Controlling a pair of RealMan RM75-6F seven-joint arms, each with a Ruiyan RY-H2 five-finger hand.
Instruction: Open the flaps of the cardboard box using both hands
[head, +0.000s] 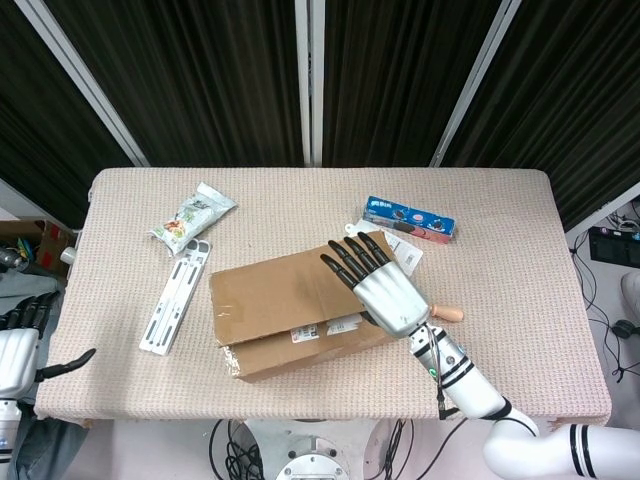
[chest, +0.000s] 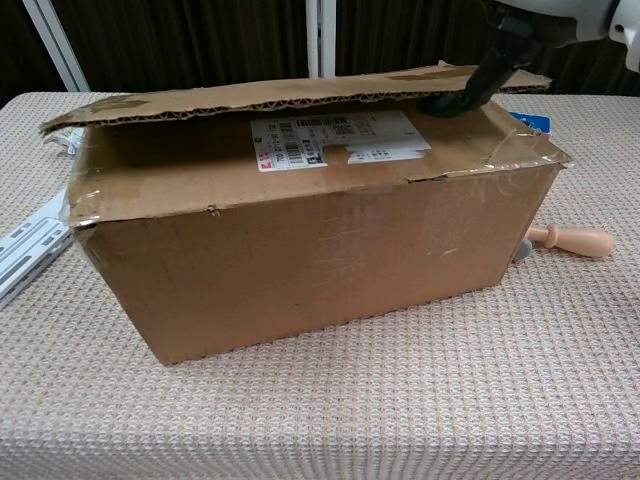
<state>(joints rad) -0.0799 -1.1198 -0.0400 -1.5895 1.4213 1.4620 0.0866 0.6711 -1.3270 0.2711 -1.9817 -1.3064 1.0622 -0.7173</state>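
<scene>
The brown cardboard box (head: 280, 305) (chest: 300, 250) lies in the middle of the table, with its long top flap (chest: 250, 100) slightly raised over the lower flap, which carries a white label. My right hand (head: 382, 288) (chest: 525, 30) is over the box's right end, fingers (head: 350, 258) spread flat above the top flap. Its dark thumb (chest: 468, 92) reaches under that flap's front edge. My left hand (head: 18, 352) hangs off the table's left edge, fingers apart, holding nothing. The chest view does not show it.
A snack packet (head: 190, 218) and a white metal bracket (head: 175, 295) (chest: 25, 245) lie left of the box. A blue biscuit box (head: 408, 218) sits behind the box's right end. A wooden-handled tool (head: 445, 313) (chest: 570, 238) lies against the box's right side.
</scene>
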